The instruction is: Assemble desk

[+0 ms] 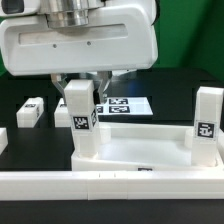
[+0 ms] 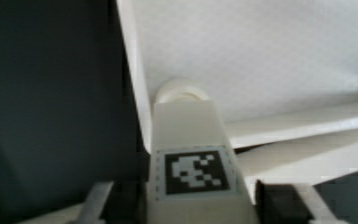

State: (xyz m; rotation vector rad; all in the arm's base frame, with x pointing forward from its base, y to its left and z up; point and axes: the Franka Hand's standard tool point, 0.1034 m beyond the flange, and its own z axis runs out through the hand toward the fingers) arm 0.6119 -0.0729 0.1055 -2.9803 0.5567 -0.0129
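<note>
Near edge of desk (image 1: 175,95): white tabletop (image 1: 135,150) lies rim up, long side along that edge.

Tabletop corner on the exterior view's right: standing leg (image 1: 208,115), upright, looks seated.

Tabletop corner on the exterior view's left: held leg (image 1: 80,112), upright. The tool (image 1: 80,95) is narrowed onto it, one finger on each flank. The wrist view agrees. The leg is clamped in the tool (image 2: 190,195), rounded end against the tabletop's corner. Cannot tell if it is fully home in its socket.

Further back, toward the far edge: marker board (image 1: 125,105) lying flat. A loose leg (image 1: 30,112) lies on its side near the desk's edge on the exterior view's left.

Judgement: roughly halfway. One leg in, one going in, at least one to fetch.
</note>
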